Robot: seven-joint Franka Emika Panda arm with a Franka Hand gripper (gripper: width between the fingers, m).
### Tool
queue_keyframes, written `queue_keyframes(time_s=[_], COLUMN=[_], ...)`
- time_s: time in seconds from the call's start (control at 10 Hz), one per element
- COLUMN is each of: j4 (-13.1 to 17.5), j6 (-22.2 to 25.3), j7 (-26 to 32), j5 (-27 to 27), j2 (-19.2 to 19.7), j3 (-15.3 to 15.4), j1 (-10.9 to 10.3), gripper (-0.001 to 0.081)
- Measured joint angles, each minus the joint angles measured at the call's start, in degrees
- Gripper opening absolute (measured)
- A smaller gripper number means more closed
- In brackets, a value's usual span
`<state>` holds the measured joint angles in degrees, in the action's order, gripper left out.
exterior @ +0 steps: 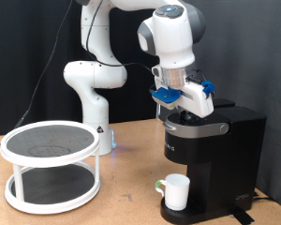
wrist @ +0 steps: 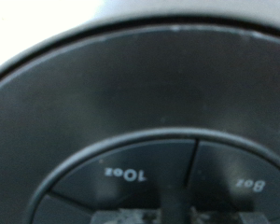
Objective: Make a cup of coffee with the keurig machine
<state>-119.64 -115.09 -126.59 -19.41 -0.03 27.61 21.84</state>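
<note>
Boxy matte black coffee maker with silver-trimmed brew head (exterior: 211,150) stands at the exterior view's right, on the wooden table (exterior: 122,211). Its lid is down. White ceramic mug with green side handle (exterior: 174,192) sits on the machine's round drip base, directly under the brew head, handle turned to the exterior view's left.

White robot arm (exterior: 169,37) bends down over the machine. Its gripper (exterior: 184,105), with blue fittings at the hand, is right at the machine's top, touching or just above the lid. The fingers are closed. Nothing visibly held between them.

Wrist view: very close on the dark rounded top of the machine (wrist: 93,112), blurred. Button ring in sight, one segment marked 10oz (wrist: 126,174), the neighbouring one 8oz (wrist: 251,185).

White two-tier round rack with dark mesh shelves (exterior: 50,164) stands at the exterior view's left, well apart from the machine.
</note>
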Motion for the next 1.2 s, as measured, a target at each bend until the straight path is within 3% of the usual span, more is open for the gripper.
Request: queue_keyframes(time_s=[0.4,0.7,0.9,1.2], j4=[0.4,-0.5,-0.8,-1.0], j6=[0.7,-0.7,-0.7,1.3], j7=[0.2,8.5,13.6,14.1], j5=[-1.0,-7.7,-11.8,-13.1], j2=[0.3,-0.5,-2.4,-6.4], j3=[-0.4,-1.2,-2.0,-3.8], j1=[0.2,0.7,0.9,1.5], gripper=[0.0000,0.0000,0.0000,0.0000])
